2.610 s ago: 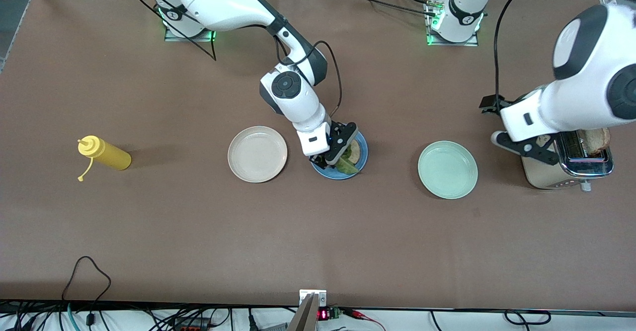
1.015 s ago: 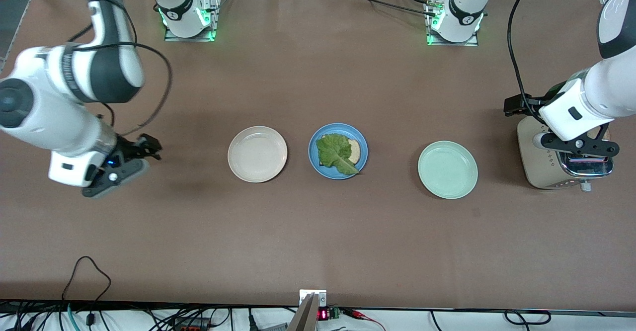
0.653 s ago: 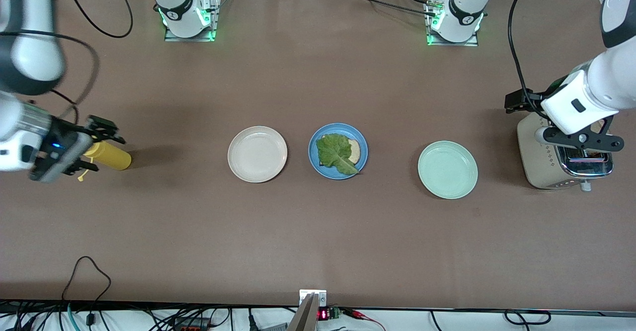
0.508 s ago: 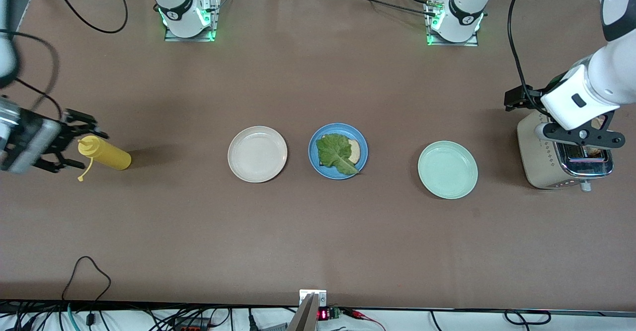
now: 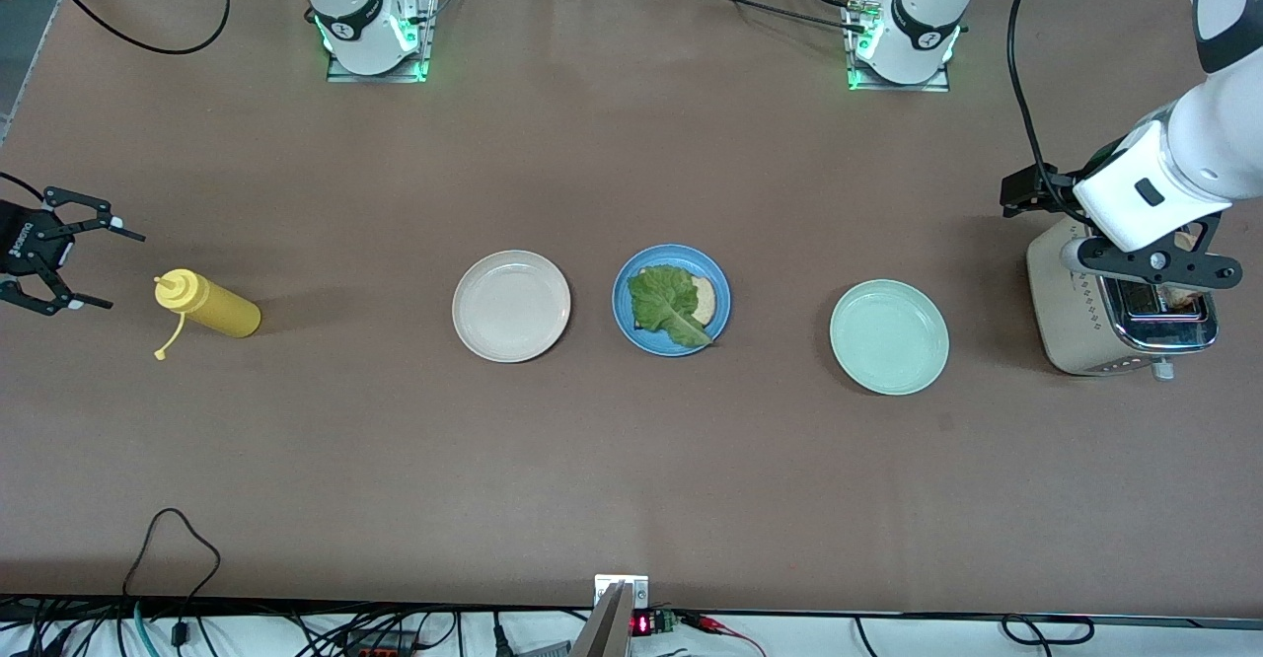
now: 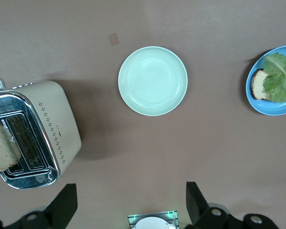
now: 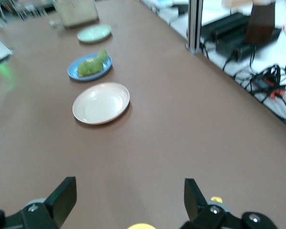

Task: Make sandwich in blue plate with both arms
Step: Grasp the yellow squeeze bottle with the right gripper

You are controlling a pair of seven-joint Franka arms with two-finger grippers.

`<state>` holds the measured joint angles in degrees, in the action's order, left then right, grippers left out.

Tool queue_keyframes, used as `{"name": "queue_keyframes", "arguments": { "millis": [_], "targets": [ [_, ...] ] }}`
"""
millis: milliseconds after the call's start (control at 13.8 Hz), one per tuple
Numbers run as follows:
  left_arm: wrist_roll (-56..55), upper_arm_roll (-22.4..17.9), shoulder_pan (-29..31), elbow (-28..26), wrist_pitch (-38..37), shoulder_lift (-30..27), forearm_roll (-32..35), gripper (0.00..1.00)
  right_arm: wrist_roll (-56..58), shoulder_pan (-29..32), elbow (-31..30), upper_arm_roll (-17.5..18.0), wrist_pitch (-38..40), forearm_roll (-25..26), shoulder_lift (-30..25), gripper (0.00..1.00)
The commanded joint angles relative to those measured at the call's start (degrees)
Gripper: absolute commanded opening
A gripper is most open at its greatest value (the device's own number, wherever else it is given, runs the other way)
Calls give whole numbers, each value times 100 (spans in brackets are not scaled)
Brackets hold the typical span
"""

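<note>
Crinkly lettuce leaf (image 5: 668, 308) lying on toast (image 5: 702, 300) in blue plate (image 5: 671, 260) — tip pointing toward the front camera, left gripper (image 5: 1154, 272) spreading over toaster (image 5: 1085, 322), right gripper (image 5: 79, 262) splayed beside yellow bottle (image 5: 209, 306).

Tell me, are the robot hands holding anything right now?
No, nothing is held. The left gripper hangs open over the toaster, where a bread slice sticks up. The right gripper is open beside the yellow bottle.

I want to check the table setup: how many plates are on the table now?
3, in a row: the cream-white plate toward the right arm's end, the blue plate in the middle holding bread and lettuce, and the mint-green plate toward the left arm's end, beside the toaster.
</note>
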<state>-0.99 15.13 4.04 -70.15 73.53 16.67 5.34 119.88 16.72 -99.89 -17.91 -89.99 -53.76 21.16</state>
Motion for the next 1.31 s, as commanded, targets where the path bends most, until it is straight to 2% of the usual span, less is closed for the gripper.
{"name": "queue_keyframes", "arguments": {
  "millis": [0,145,290,725,1015,1232],
  "targets": [
    [-51,25,18,37,-93,-67,-68,100,955,524,380,121,743,-485,685,100],
    [-51,25,18,37,-84,-67,-68,100,1343,770,855,130,1201,-512,1265,100],
    [-51,34,9,45,-84,-67,-68,100,1703,964,1207,130,1562,-836,1784,100],
    [-51,25,35,37,-102,-67,-68,100,2811,1141,1506,157,1844,-1242,2918,100],
    [-51,16,62,36,-111,-59,-68,100,3102,1141,1797,200,1898,-1496,3446,100],
    [-51,16,62,36,-102,-58,-68,100,3138,1220,1806,481,1889,-1628,3640,100]
  ]
}}
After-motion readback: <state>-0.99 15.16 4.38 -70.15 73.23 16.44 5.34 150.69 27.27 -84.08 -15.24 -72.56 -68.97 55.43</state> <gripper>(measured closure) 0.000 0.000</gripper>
